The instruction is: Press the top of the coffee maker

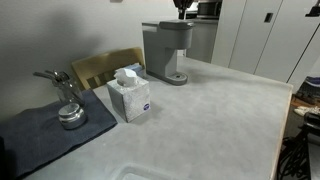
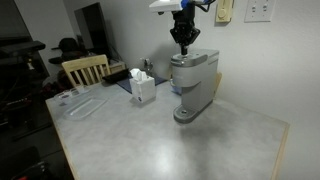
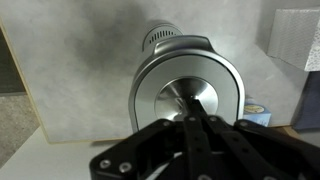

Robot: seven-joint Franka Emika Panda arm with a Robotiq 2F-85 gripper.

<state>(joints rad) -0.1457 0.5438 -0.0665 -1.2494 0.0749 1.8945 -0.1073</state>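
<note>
The coffee maker (image 1: 167, 50) is a tall grey boxy machine at the back of the table, also seen in an exterior view (image 2: 193, 85). My gripper (image 2: 184, 42) hangs straight over its flat top, fingers shut together and pointing down. Its tips are at or just above the lid; I cannot tell if they touch. In an exterior view only the gripper's lower end (image 1: 182, 8) shows at the frame's top edge. In the wrist view the closed fingers (image 3: 197, 108) point at the middle of the machine's rounded silver top (image 3: 160, 95).
A white tissue box (image 1: 130, 95) (image 2: 143, 87) stands beside the machine. A small metal pot (image 1: 68, 112) sits on a dark mat (image 1: 35, 140). A wooden chair (image 1: 105, 65) (image 2: 85, 68) stands at the table's edge.
</note>
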